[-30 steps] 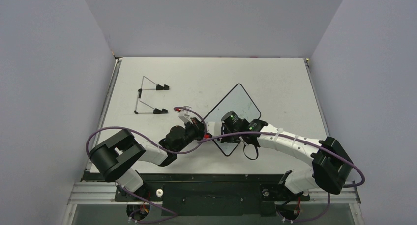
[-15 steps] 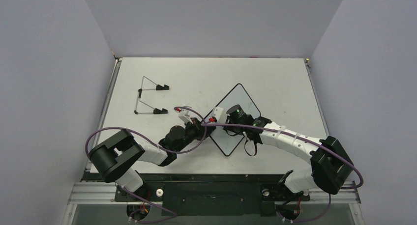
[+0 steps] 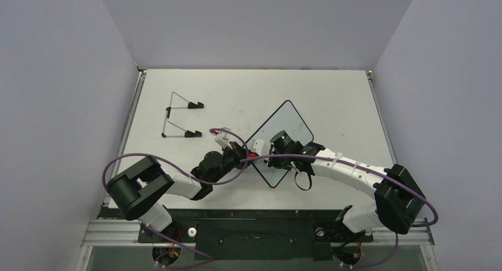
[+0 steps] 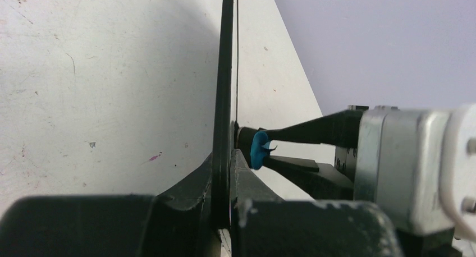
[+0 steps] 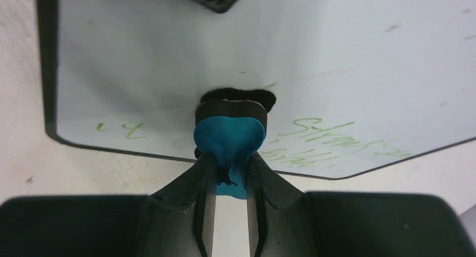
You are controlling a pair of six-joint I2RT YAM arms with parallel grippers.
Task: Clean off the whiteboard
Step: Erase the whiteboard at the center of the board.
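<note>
The whiteboard point(image 3: 290, 118) shows as a black-rimmed white diamond at mid table. My left gripper point(image 3: 251, 155) is shut on its near left edge; in the left wrist view the board point(image 4: 225, 72) runs edge-on between the closed jaws point(image 4: 230, 178). My right gripper point(image 3: 264, 147) is shut on a small blue-and-black eraser point(image 5: 229, 134), whose black pad presses on the board's face point(image 5: 348, 55). The eraser point(image 4: 259, 149) touches the board just beyond my left fingers. Faint green handwriting point(image 5: 323, 129) lies right of the eraser, and a short green mark point(image 5: 120, 128) lies to its left.
A thin wire stand with black feet point(image 3: 177, 114) lies on the table's left part. Purple cables loop over both arms near the table's front edge. Grey walls close in the table on three sides.
My right gripper with the eraser slid up across the board's face, then came back down a little. The left gripper kept its hold, and the board hardly moved.
</note>
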